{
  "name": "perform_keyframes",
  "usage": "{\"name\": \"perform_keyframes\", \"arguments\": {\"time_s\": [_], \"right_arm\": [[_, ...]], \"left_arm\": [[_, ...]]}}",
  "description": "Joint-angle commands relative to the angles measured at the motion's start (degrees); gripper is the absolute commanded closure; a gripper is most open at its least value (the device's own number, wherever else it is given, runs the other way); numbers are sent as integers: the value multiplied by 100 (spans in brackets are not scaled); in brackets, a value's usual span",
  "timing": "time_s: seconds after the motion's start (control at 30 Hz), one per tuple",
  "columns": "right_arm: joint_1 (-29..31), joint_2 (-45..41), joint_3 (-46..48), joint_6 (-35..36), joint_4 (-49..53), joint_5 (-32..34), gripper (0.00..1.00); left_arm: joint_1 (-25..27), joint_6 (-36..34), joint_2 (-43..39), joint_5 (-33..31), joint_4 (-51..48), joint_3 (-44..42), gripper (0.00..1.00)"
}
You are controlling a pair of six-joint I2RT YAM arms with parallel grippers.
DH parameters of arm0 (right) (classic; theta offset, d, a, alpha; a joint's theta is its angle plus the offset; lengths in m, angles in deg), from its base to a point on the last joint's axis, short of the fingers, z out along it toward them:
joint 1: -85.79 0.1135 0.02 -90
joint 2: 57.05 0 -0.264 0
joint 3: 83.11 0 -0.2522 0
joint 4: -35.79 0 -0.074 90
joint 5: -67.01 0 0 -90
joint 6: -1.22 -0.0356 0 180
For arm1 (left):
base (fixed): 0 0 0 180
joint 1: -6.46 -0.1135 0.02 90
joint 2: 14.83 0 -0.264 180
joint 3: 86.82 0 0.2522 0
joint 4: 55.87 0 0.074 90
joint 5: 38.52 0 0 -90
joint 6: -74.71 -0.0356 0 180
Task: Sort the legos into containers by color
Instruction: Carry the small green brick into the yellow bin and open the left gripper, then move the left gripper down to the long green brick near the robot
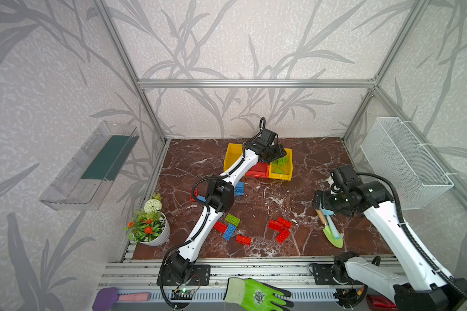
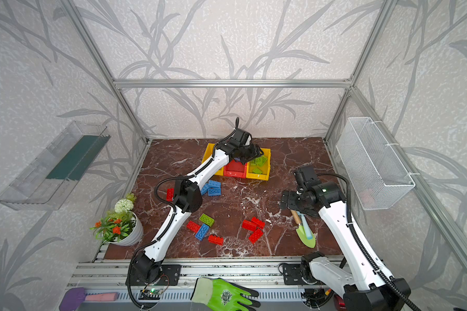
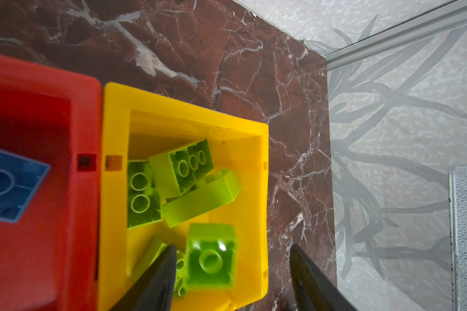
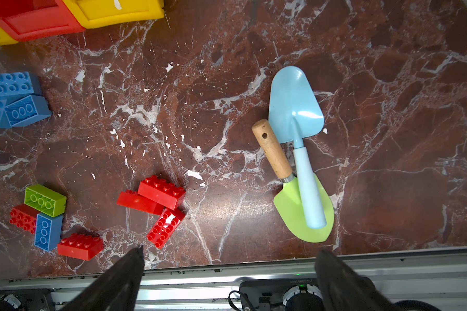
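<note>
Three joined containers stand at the back: a yellow bin [image 1: 230, 159], a red bin [image 1: 259, 171] and a second yellow bin [image 1: 288, 173]. My left gripper [image 3: 232, 246] hovers open over that second yellow bin [image 3: 113, 121]. A small lime green lego [image 3: 212, 258], blurred, lies free between the jaws above several green legos [image 3: 184, 175]. A blue lego [image 3: 8, 185] lies in the red bin [image 3: 84, 107]. Loose on the table are blue legos [image 1: 238, 188], a green lego [image 1: 232, 220] and red legos [image 1: 280, 224]. My right gripper [image 4: 231, 250] stands open and empty at the right.
A green trowel [image 1: 333, 237] and a light blue trowel [image 4: 297, 107] lie crossed under the right arm. A potted plant [image 1: 151, 226] stands front left. A wire basket [image 1: 405, 161] hangs on the right wall, a clear tray [image 1: 92, 167] on the left. A green glove [image 1: 254, 294] lies on the front rail.
</note>
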Motion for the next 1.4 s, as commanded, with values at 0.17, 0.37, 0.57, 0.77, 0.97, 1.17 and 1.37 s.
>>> {"name": "perform_keyframes", "arguments": {"time_s": [0.17,0.37,0.57,0.77,0.97,1.17,1.37], "right_arm": [[-50,175,-122,96,-159,-153,1],[-49,368,-6,136,-581,-446,1],[-9,829,-9,374,-938,-891,1],[185,1150,-42,465,-1214,-1054,1],[590,1375,-30,479,-1324,-1053,1],[1006,1403,107,433,-1282,-1038,1],[1213,1174,351,401,-1163,-1012,1]], "left_arm": [[5,-79,-324,-85,66,157,18],[4,-465,-1167,-407,-544,-512,19],[-11,-512,-3056,-821,28,-3622,19],[-61,-46,-4981,-1503,225,-6449,19],[-41,1229,-6320,-1910,-485,-8168,20],[307,2387,-7507,-2323,-615,-9400,21],[657,3051,-8082,-2591,-475,-10155,21]]}}
